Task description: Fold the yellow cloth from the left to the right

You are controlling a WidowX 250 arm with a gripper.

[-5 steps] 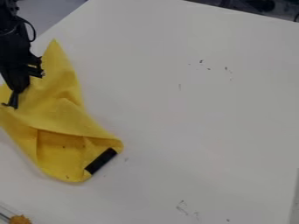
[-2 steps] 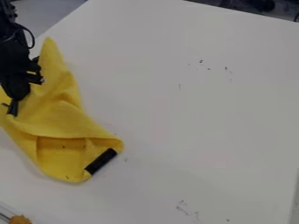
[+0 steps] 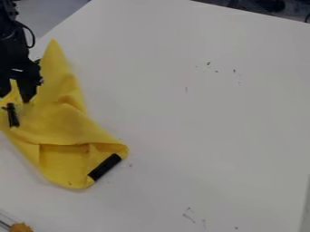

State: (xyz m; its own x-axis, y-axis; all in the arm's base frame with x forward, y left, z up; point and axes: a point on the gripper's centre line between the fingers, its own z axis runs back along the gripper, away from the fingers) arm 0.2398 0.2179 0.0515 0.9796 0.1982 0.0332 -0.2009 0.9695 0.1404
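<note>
The gripper (image 3: 16,94) is at the left edge of the view, low over the upper-left part of the yellow cloth (image 3: 60,120). Its fingers, narrow and close together a moment ago, now stand apart, with yellow fabric showing between them. A small dark strip (image 3: 12,115) now shows apart from them, lying on the cloth just below. That looks like a release: the gripper has probably let go of the flap it was handling.

The cloth lies on the left side of the worktop (image 3: 200,127), its peak pointing up beside the arm. The peak has shifted slightly, while the lower end has hardly moved. There a folded layer crosses above an open pocket, and the black band (image 3: 104,167) sits at the lower right.

A fold is in place, though a loose one, so the task seems well along. The next move likely calls for lifting straight up; a finger snagging the fabric could pull the fold back open.
</note>
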